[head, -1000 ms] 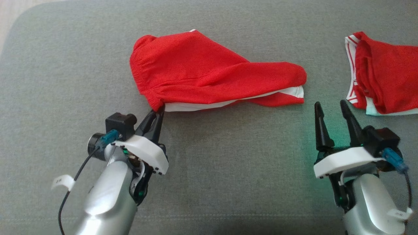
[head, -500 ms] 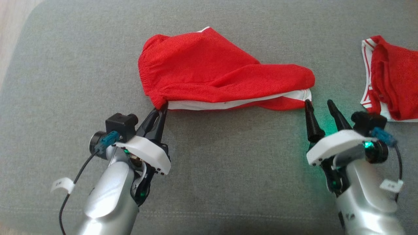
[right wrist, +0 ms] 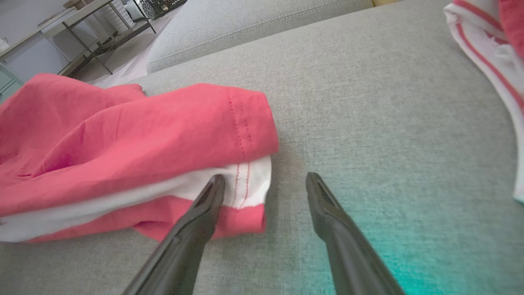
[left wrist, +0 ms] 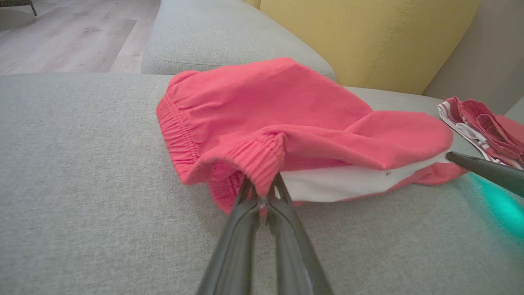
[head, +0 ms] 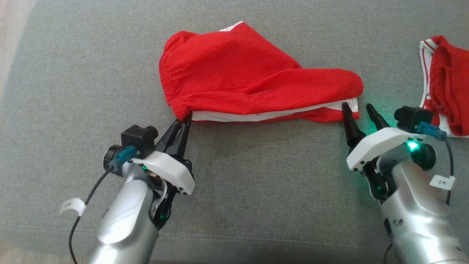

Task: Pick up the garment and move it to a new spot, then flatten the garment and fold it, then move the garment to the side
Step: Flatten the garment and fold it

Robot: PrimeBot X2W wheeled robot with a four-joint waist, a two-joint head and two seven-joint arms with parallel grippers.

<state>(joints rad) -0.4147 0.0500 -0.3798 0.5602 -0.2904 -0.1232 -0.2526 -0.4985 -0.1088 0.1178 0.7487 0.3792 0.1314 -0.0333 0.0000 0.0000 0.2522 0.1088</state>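
Left hand [head: 186, 118] tight on waistband corner of red garment [head: 249, 80]; right hand [head: 356, 108] spread, one fingertip at its hem.

On cushion [head: 73, 91]: garment [head: 253, 80], second garment [head: 449, 84] rightward

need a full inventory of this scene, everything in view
red garment: 1, red with white trim, bunched mid-seat
second garment: 1, red and white, crumpled on the seat at the head view's right edge
sofa seat: 1, grey, under both garments
back cushion: 1, yellow, behind the seat
floor: 1, pale wood, beyond the sofa
left gripper: 1, dark fingers, shut on the red garment's elastic edge
right gripper: 1, dark fingers, open at the red garment's hem end
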